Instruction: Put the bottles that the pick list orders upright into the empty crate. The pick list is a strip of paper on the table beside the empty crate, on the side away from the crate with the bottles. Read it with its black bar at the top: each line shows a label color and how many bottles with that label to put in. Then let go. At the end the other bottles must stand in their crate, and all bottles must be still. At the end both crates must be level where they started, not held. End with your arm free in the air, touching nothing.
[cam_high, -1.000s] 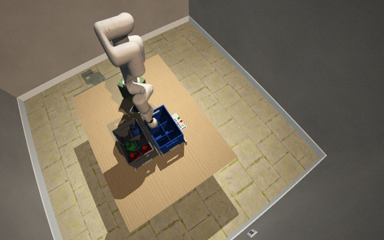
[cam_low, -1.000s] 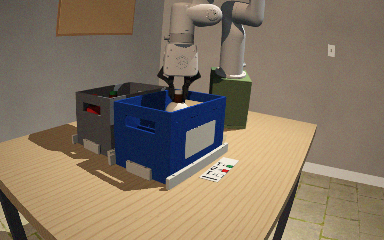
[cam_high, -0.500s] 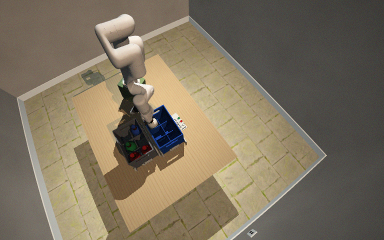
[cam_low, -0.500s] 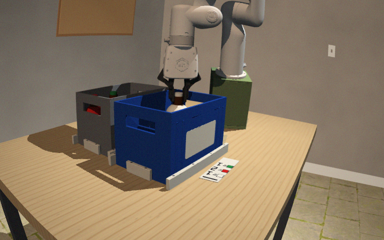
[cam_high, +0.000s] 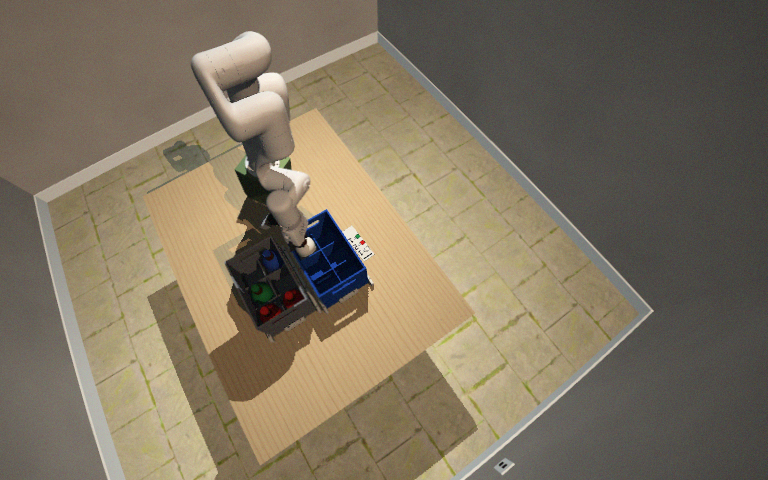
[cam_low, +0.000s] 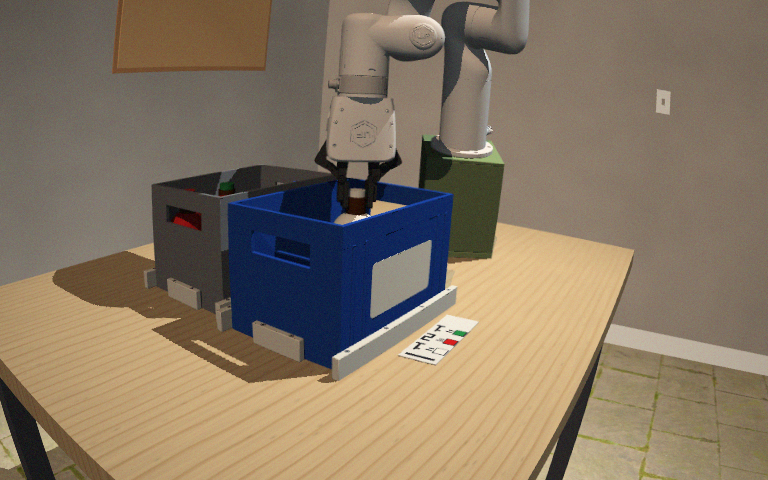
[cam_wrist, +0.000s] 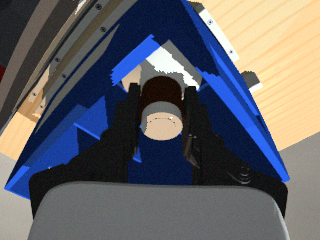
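Observation:
My gripper (cam_low: 356, 195) is shut on the brown neck of a white-labelled bottle (cam_low: 355, 210) and holds it upright inside a back compartment of the blue crate (cam_low: 339, 271). In the wrist view the bottle's cap (cam_wrist: 162, 120) sits between the black fingers, with the blue dividers around it. The grey crate (cam_high: 271, 285) beside it holds a blue bottle (cam_high: 270, 259), a green bottle (cam_high: 261, 291) and two red bottles (cam_high: 281, 302). The pick list (cam_low: 438, 338) lies on the table beside the blue crate, with green, red and white lines.
The arm's green base block (cam_low: 461, 195) stands behind the blue crate. Pale stop blocks (cam_low: 277, 339) line the feet of both crates. The table edge (cam_low: 617, 300) lies to the right of the pick list.

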